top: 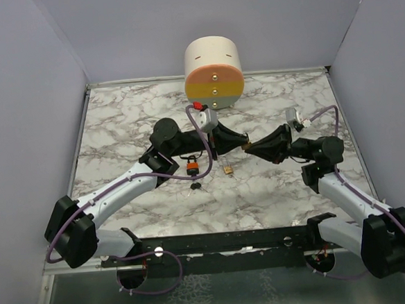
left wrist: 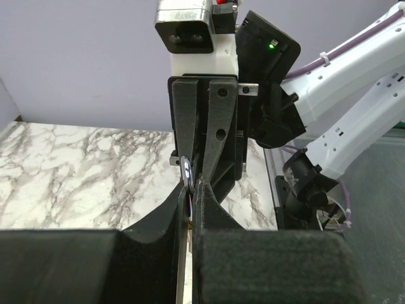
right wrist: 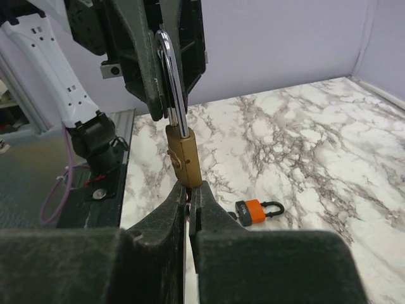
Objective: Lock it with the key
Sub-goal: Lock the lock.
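White-and-grey marbled table (top: 117, 123), smooth, enclosed by plain lilac walls (top: 37, 80) on three sides. Two grippers, meeting tip to tip above the table centre.

Left gripper (left wrist: 191, 185): two black wedge-shaped fingers pressed together on the shackle (right wrist: 180, 107), a polished steel U-shaped bar.

Right gripper (right wrist: 188, 193): fingers likewise pressed together, pinching the key (right wrist: 188, 202) at the keyhole end of the brass padlock (right wrist: 183, 158). Key nearly all hidden between the pads, only a thin dark edge visible.

Brass padlock off the table, spanning the gap between both grippers. Body a rounded rectangular block, matte gold.

Three locks counted in total. On the table below the two arms: one orange padlock (right wrist: 256, 211) with black shackle, lying flat. Touching or just beside it, one dark bunch of keys (top: 196, 186), number not discernible. Near these, one small brass lock (top: 227, 168), also lying flat.

At the far edge: one cream drum (top: 212, 64), round face banded orange and yellow.
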